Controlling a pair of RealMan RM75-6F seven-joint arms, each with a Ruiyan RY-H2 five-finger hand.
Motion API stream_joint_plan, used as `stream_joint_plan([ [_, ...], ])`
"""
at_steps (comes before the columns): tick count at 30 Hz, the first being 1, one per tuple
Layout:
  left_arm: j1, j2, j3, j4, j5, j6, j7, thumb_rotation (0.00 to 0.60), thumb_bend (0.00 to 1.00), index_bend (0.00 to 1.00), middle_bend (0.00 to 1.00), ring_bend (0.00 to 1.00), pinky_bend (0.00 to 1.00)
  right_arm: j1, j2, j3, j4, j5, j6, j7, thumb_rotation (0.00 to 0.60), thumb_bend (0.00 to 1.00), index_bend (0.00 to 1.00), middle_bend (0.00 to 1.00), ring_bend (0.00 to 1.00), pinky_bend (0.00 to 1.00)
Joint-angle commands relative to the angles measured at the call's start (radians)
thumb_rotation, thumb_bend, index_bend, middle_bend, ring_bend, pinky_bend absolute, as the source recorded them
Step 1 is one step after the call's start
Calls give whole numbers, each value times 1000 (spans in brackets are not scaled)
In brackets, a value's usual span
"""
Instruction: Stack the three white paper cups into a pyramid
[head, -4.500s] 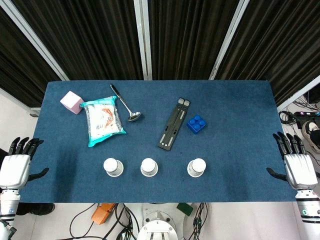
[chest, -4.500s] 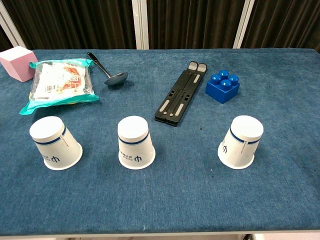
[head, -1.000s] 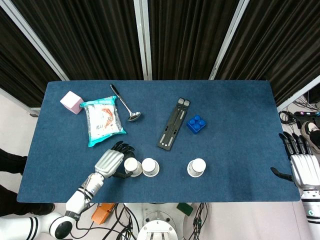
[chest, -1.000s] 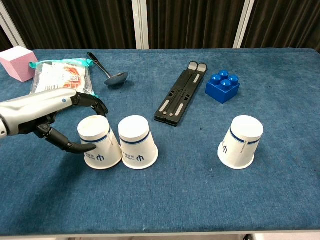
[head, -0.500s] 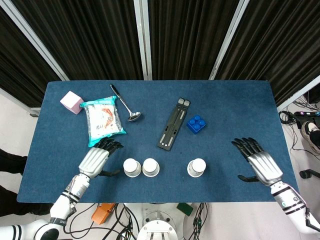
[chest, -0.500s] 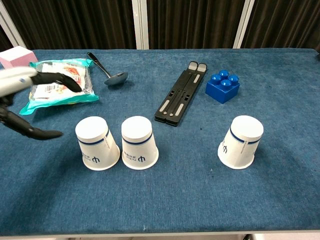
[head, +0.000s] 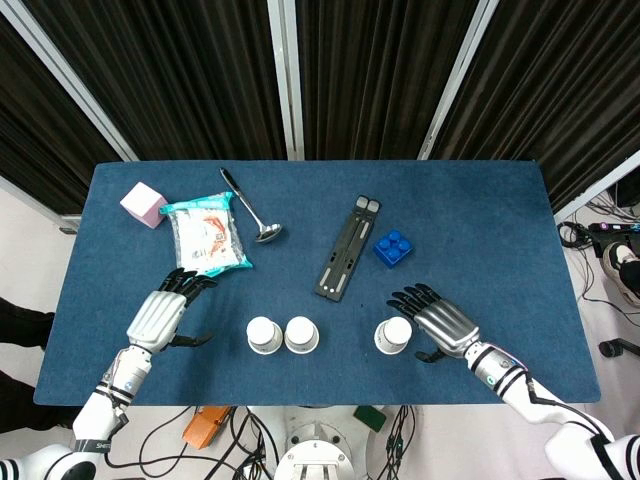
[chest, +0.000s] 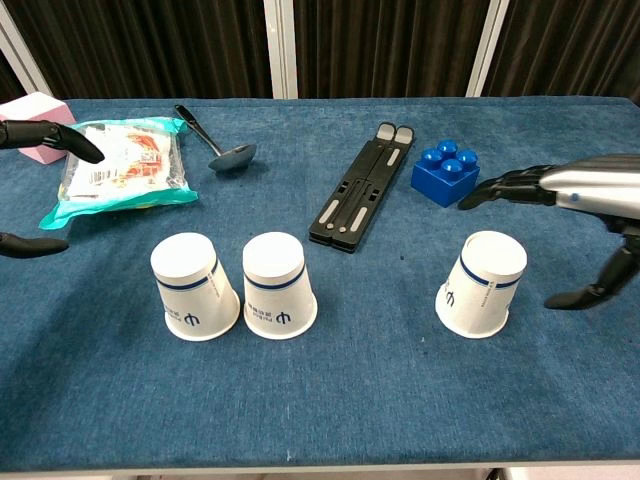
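Three white paper cups stand upside down near the table's front edge. The left cup (head: 262, 335) (chest: 193, 287) and the middle cup (head: 300, 335) (chest: 278, 286) sit side by side, touching or nearly so. The right cup (head: 393, 336) (chest: 483, 284) stands alone. My right hand (head: 445, 326) (chest: 585, 192) is open just right of that cup, fingers spread around it without contact. My left hand (head: 160, 315) is open, well left of the cup pair; the chest view shows only its fingertips (chest: 40, 135) at the left edge.
On the blue table (head: 480, 230) lie a black folding stand (head: 346, 247), a blue toy brick (head: 392, 247), a metal ladle (head: 250, 207), a teal snack packet (head: 205, 240) and a pink cube (head: 143, 203), all behind the cups.
My left hand has let go of the left cup beside the middle one and drawn back left. My right hand has come in from the right edge to the lone cup.
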Motion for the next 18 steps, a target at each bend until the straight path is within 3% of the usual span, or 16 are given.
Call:
stream_joint_plan([
  [1,2,0,-2,6,1,0,-7,575,193,201,161,88,1,13,-12,3,-2,18,-11,-12,600,408,221,101,0,65],
  [12,15,2,-9,24,0,6,-27,577,193,200,160,88,1,37,-23,-7,-1,56,-5,-47,600,447,426,102,0,67],
  [18,31,2,-14,47,15,42,-16,585,193,201,160,88,1,42,37,13,-67,42,46,-35,600,454,442,102,0,67],
])
